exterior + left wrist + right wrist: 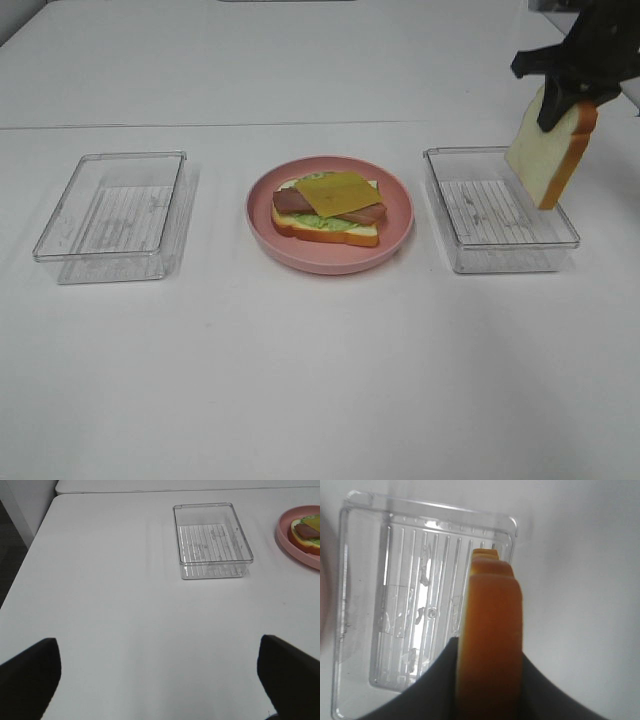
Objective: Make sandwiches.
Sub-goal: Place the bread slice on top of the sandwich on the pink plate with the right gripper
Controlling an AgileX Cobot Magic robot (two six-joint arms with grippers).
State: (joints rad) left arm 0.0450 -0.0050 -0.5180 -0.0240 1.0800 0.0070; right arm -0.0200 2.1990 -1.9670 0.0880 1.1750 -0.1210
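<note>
The right gripper (566,98) pinches a bread slice (549,152) hanging above the bare right tray (498,209). On the pink plate (330,213) at centre sits the open sandwich (329,208), cheese on top. The left tray (112,215) holds nothing; the left gripper (160,680) gapes wide.

No readable text, labels, brands, numbers or signs on anything in view.

The pink plate (300,542) is cut off at the left wrist view's edge, and one of the right tool's (487,680) tips hides behind the bread slice (490,645)
</note>
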